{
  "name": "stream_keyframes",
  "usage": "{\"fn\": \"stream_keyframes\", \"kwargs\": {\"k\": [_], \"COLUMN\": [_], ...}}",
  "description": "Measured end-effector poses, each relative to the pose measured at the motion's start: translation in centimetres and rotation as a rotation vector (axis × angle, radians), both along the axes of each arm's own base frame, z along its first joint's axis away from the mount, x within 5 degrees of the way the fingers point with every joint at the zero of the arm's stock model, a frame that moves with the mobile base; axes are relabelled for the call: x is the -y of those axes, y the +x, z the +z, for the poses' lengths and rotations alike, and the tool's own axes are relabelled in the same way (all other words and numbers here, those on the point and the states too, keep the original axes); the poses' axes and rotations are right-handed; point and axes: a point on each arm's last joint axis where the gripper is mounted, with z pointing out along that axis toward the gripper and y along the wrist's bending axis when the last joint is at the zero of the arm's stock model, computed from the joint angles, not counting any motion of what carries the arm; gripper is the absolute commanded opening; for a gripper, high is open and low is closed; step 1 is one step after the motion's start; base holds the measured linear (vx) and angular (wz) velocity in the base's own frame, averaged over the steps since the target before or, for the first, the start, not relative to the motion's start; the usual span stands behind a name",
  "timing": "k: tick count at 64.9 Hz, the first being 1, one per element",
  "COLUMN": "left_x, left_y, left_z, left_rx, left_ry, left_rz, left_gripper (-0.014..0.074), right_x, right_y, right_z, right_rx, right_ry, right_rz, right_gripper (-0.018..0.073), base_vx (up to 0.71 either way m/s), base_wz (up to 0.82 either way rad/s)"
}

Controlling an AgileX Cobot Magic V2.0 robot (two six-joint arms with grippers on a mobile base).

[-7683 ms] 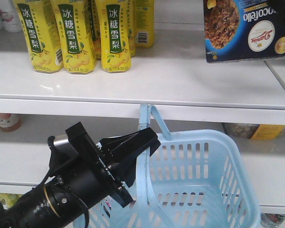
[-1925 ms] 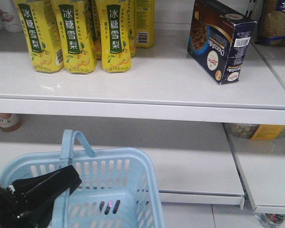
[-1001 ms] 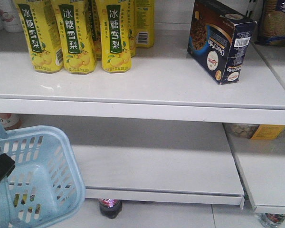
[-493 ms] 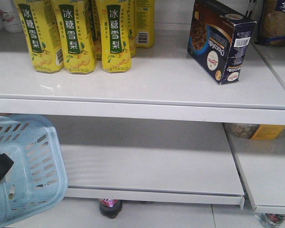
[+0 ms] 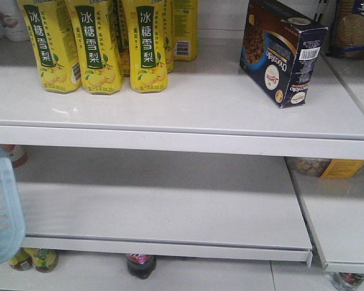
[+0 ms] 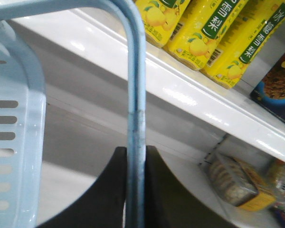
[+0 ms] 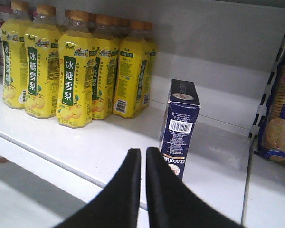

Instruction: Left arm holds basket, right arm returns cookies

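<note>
The left gripper (image 6: 135,190) has its two black, wedge-shaped fingers (image 6: 104,194) pressed against either side of a thin hoop handle (image 6: 135,95) of the basket (image 6: 14,133). The handle is a narrow bar of light blue plastic, smooth and slightly scuffed, rising straight up from between the fingers and bending over to that gripper's left. To the left of the fingers hangs the basket's wall, pale blue plastic cut with rows of horizontal slots. In the front view only a rounded corner of the basket (image 5: 3,206) shows at the left edge, below the upper shelf (image 5: 188,115).

The right gripper (image 7: 143,190) has its matte black fingers drawn together with only a thin sliver of a gap, and nothing between them. Just beyond its tips, slightly to the right, the cookies (image 7: 179,126) stand upright on the glossy white shelf (image 7: 85,147): a dark navy rectangular carton, its narrow end with a white barcode panel facing the gripper, apart from the fingers. In the front view the carton (image 5: 282,51) shows its cookie picture and round white logo.

Ahead and to the left of the right gripper stand the yellow drink bottles (image 7: 76,71) in rows, with green label strips and orange caps. To the carton's right, a pack of round biscuits (image 7: 278,126) sits behind a wire divider.
</note>
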Motion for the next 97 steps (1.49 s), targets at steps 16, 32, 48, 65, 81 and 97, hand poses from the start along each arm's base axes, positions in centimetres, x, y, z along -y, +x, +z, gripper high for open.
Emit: {"fn": "stream_keyframes", "kwargs": {"k": [16, 32, 48, 65, 81, 97], "left_x": [-1.0, -1.7, -1.8, -1.8, -1.8, -1.8], "left_y": [-1.6, -2.5, -2.6, -2.7, -2.7, -2.7], "left_z": [-0.2, -2.6, -4.8, -5.2, -5.5, -5.5], "left_rx": [0.040, 0.075, 0.130, 0.117, 0.089, 0.089], "left_ry": [0.246, 0.334, 0.333, 0.468, 0.477, 0.480], "left_rz": [0.071, 0.164, 0.187, 0.170, 0.162, 0.162], "left_gripper": [-0.0003, -0.0003, -0.0003, -0.0003, -0.0003, -0.0003], "right_x": [0.0, 0.0, 0.0, 0.0, 0.0, 0.0], "right_y": [0.0, 0.0, 0.0, 0.0, 0.0, 0.0], "right_z": [0.0, 0.0, 0.0, 0.0, 0.0, 0.0], "right_rx": [0.000, 0.000, 0.000, 0.000, 0.000, 0.000], "right_ry": [0.000, 0.000, 0.000, -0.001, -0.001, -0.001], "right_rz": [0.000, 0.000, 0.000, 0.000, 0.000, 0.000], "right_gripper": [-0.0006, -0.0006, -0.0006, -0.0006, -0.0006, -0.0006], "base_vx": [0.00, 0.00, 0.00, 0.00, 0.00, 0.00], "base_wz": [0.00, 0.00, 0.00, 0.00, 0.00, 0.00]}}
